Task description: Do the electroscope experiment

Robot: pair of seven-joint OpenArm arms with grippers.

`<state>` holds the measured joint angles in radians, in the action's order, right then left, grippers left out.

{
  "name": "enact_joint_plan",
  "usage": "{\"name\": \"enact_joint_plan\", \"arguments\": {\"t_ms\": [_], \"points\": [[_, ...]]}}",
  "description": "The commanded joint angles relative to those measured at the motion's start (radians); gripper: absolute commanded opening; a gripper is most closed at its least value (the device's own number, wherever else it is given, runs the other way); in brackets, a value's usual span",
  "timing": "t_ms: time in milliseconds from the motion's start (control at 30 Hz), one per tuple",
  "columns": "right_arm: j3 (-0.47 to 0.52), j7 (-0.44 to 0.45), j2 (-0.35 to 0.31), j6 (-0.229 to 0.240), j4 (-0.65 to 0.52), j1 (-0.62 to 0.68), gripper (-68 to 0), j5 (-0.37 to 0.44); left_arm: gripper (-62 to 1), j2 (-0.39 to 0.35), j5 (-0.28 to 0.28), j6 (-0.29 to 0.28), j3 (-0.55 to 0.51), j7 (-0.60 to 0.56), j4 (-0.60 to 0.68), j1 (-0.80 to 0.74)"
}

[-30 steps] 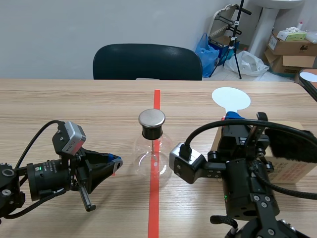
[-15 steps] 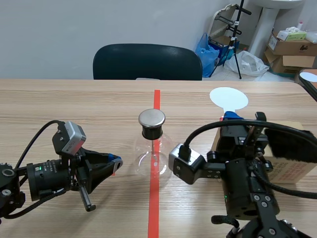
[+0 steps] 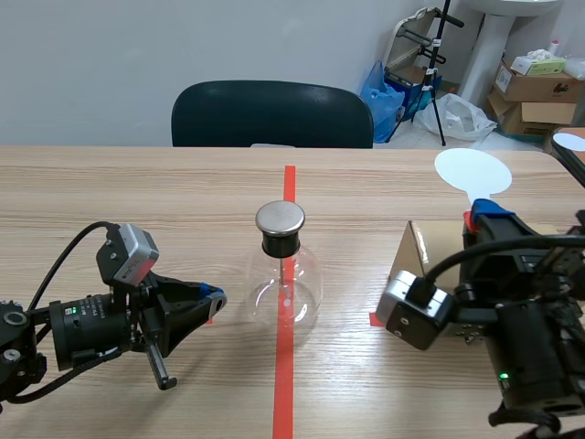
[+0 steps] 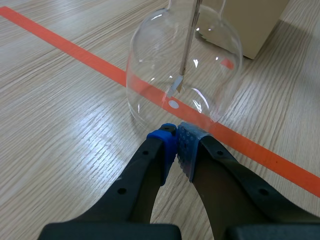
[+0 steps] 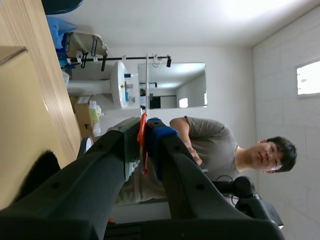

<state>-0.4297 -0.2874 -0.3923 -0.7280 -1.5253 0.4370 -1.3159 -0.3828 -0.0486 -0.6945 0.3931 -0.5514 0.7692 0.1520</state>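
In the scene view, the electroscope flask [image 3: 284,279] stands on the orange tape line [image 3: 283,384] in the middle of the worktop [image 3: 137,197], with its metal cap [image 3: 280,218] on top. The right hand [image 3: 483,216] is raised over the cardboard box [image 3: 422,251], clamped on the handle of the white disc [image 3: 473,170] and well apart from the flask. We take the step in hand to be taking the disc away from the cap. We would carry it off level and slowly, so that nothing pushes the flask sideways. The left hand [image 3: 208,296] lies low beside the flask.

In the left wrist view, that hand's fingers are pressed together on nothing, their tips close to the glass; we cannot tell whether they touch it. The rod [image 4: 188,45] and the foil leaf [image 4: 175,86] hang inside. We would not nudge the flask, since a shake could pass for a reading.

In the right wrist view, the pads pinch the thin red handle [image 5: 143,145], and a person [image 5: 220,145] is in the room beyond. The hold looks narrow, so we would move smoothly to keep the disc from twisting.
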Motion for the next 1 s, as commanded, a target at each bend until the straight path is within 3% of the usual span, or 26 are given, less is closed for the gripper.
{"name": "enact_joint_plan", "arguments": {"t_ms": [0, 300, 567, 800, 967], "points": [[0.038, 0.023, 0.010, -0.046, -0.017, 0.023, -66.6, 0.000, -56.7, 0.000, 0.014, -0.002, -0.006, -0.017, 0.023, 0.006], [0.301, 0.233, 0.122, -0.055, -0.019, 0.194, -66.6, 0.016, -56.7, -0.022, 0.014, -0.002, -0.006, -0.063, 0.025, 0.001], [0.481, 0.455, 0.198, -0.055, -0.018, 0.240, -66.5, 0.138, -56.7, -0.170, 0.010, -0.002, -0.029, -0.285, 0.152, -0.139], [0.592, 0.690, 0.254, -0.055, -0.002, 0.241, -66.5, 0.241, -56.7, -0.327, -0.063, -0.002, -0.160, -0.460, 0.387, -0.375], [0.636, 0.848, 0.254, -0.055, 0.061, 0.212, -66.5, 0.300, -56.7, -0.377, -0.159, -0.002, -0.309, -0.538, 0.536, -0.562]]}}
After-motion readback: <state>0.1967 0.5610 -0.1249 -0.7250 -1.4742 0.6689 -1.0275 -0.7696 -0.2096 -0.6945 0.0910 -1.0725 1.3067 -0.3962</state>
